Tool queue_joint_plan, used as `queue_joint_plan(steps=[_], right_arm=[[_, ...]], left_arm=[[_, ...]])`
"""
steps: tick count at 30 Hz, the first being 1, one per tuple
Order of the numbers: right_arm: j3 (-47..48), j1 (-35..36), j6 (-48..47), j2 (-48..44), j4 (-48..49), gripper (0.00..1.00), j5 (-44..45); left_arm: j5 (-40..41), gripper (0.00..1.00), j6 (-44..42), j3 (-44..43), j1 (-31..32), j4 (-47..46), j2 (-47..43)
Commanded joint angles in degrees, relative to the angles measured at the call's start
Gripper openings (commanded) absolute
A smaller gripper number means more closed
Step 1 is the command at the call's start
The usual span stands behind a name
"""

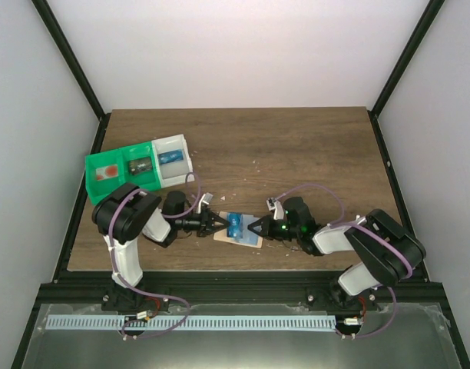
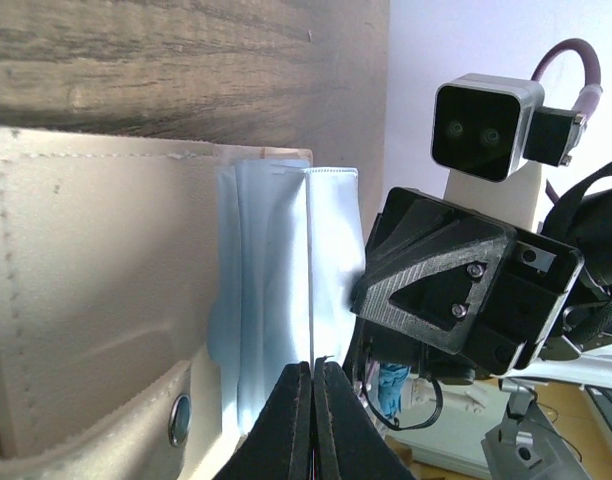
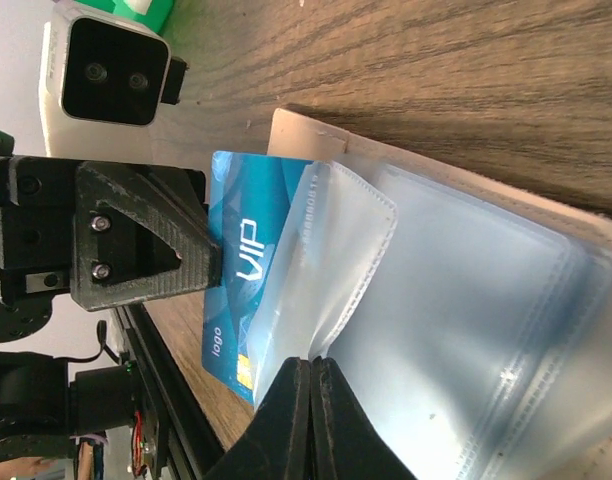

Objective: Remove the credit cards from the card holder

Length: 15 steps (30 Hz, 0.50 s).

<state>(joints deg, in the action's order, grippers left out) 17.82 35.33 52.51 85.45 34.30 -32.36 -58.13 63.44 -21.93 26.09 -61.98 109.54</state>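
The tan card holder (image 1: 248,240) lies open near the table's front edge, between my two grippers. In the right wrist view its tan rim (image 3: 286,125) frames clear plastic sleeves (image 3: 456,290). A blue credit card (image 3: 241,230) printed "VIP" sticks halfway out of a sleeve. My left gripper (image 1: 219,224) is shut on that card's outer end; its fingertips (image 2: 313,365) pinch the card edge-on beside the tan holder (image 2: 96,270). My right gripper (image 1: 255,228) is shut on the edge of a clear sleeve (image 3: 313,362). No other cards show.
A green bin (image 1: 116,173) and a white bin (image 1: 173,157) holding small items stand at the back left. The black front rail (image 1: 235,275) runs just in front of the holder. Small crumbs (image 1: 246,173) lie mid-table.
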Motion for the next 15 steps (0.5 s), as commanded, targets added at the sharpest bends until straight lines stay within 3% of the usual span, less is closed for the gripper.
queue_joint_plan(steps=[1,5,15], right_arm=[[0.2,-0.3,-1.2,0.2,-2.6,0.00,2.2],[0.9,-0.3,-2.1,-0.1,-5.6,0.05,3.8],[3.7,-0.3,-5.4,-5.7,-16.7,0.07,11.5]], left_arm=[[0.2,0.00,-1.1,0.6,-1.0,-0.1,-1.5],[2.2,0.00,-4.9,0.1,-1.3,7.4,-5.0],[11.8,0.00,-18.4,-5.2,-1.3,35.2,-16.1]])
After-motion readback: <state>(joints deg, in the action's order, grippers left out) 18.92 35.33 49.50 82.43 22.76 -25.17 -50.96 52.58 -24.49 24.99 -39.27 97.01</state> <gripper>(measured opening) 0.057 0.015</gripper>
